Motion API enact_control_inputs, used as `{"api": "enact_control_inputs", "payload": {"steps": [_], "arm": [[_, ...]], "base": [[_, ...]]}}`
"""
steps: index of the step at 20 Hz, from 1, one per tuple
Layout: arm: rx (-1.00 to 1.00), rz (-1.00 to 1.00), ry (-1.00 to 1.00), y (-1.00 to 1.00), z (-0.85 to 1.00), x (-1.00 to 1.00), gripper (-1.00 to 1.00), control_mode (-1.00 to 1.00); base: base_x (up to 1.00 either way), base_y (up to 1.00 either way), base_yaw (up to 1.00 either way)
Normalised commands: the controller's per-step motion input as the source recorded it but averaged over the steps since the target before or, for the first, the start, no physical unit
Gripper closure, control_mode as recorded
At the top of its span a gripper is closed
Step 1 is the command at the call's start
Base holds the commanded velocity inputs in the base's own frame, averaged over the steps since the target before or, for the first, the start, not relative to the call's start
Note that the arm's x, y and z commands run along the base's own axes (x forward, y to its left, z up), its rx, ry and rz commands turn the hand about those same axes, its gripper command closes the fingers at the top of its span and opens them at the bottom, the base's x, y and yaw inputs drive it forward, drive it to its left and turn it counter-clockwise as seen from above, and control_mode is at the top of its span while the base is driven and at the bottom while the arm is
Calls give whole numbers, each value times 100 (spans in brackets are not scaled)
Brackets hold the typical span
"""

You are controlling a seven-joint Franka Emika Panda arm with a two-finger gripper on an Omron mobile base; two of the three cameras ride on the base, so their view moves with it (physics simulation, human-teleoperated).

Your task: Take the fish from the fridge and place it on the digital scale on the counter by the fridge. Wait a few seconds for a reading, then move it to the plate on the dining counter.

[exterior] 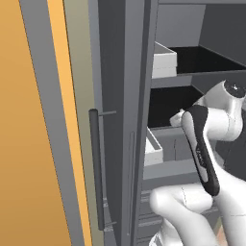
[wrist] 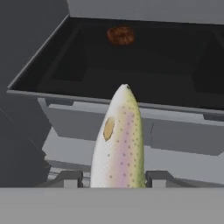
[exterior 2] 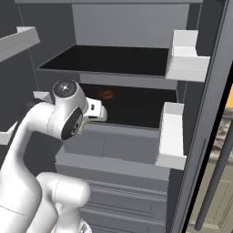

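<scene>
The fish [wrist: 119, 144], pale and speckled with a pinkish stripe, sticks out nose-first between my two dark fingertips [wrist: 72, 179]. My gripper [wrist: 116, 179] is shut on it, just in front of the fridge's dark middle shelf [wrist: 131, 78]. The fridge [exterior 2: 123, 59] stands open, and my white hand [exterior 2: 94, 110] reaches in at that shelf's front edge. From the left, the hand [exterior: 180, 117] shows past the open dark grey door [exterior: 115, 144]. The fish's tail end is hidden behind the hand.
A small reddish-brown lump [wrist: 120, 35] lies at the back of the dark shelf [exterior 2: 107, 94]. White door bins [exterior 2: 175, 132] line the right door, and another bin [exterior: 153, 149] sits on the left. Grey drawers [exterior 2: 123, 150] lie below the shelf. A long dark bar handle [exterior: 96, 168] runs down the door.
</scene>
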Motion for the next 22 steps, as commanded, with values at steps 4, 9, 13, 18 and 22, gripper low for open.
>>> {"api": "enact_control_inputs", "payload": {"steps": [4, 9, 13, 18, 22], "arm": [[-5, 8, 0, 0, 56, -97, 100, -100], [-7, 1, 0, 0, 51, -78, 100, -100], [-3, 0, 0, 0, 29, -53, 100, -100], [0, 0, 0, 0, 0, 0, 100, -100], [0, 0, 0, 0, 0, 0, 100, -100]], "base": [[0, 0, 0], [0, 0, 0], [0, 0, 0], [0, 0, 0], [0, 0, 0]]}}
